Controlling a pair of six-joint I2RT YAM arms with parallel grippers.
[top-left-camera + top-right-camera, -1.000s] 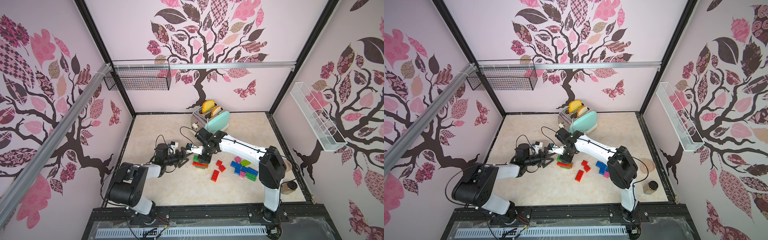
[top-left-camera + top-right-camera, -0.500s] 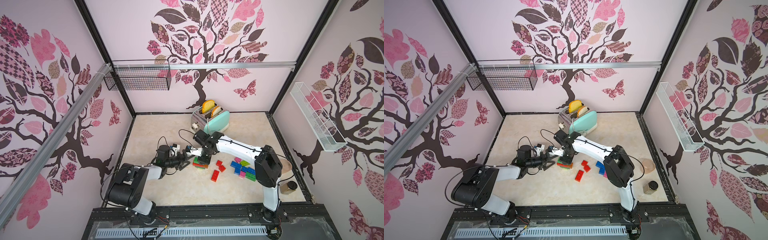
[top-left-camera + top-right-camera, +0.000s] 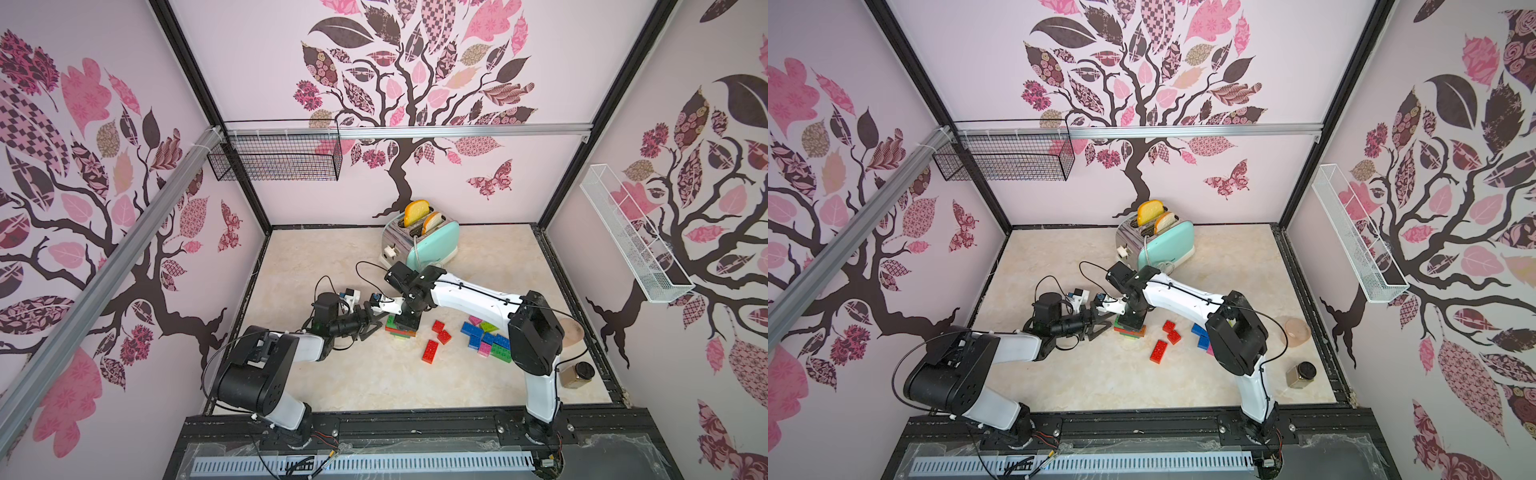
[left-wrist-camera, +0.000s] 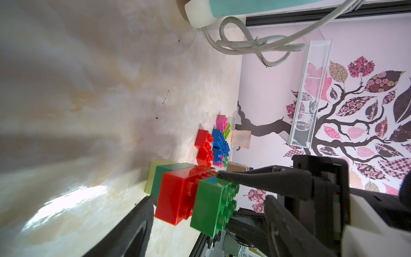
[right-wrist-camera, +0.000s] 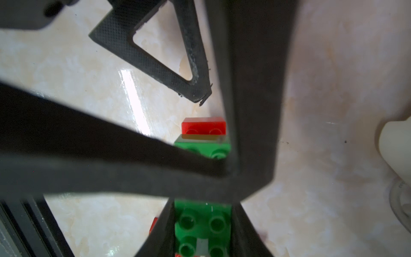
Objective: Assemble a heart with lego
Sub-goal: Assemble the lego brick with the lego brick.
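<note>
Lego stack (image 3: 402,331): my spread left pincer (image 3: 378,321) has moved nearer; right pincer (image 3: 405,321) clenched atop; long axis nine-to-three o'clock.

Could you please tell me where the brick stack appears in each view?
Both top views: brick stack mid-table, left of the loose red bricks.
Left wrist: close up, nearer than the loose red bricks.
Right wrist: studs toward the camera, partly behind dark fingers.
Landmark: the toaster, behind it in both top views, teal edge in the left wrist view.
</note>
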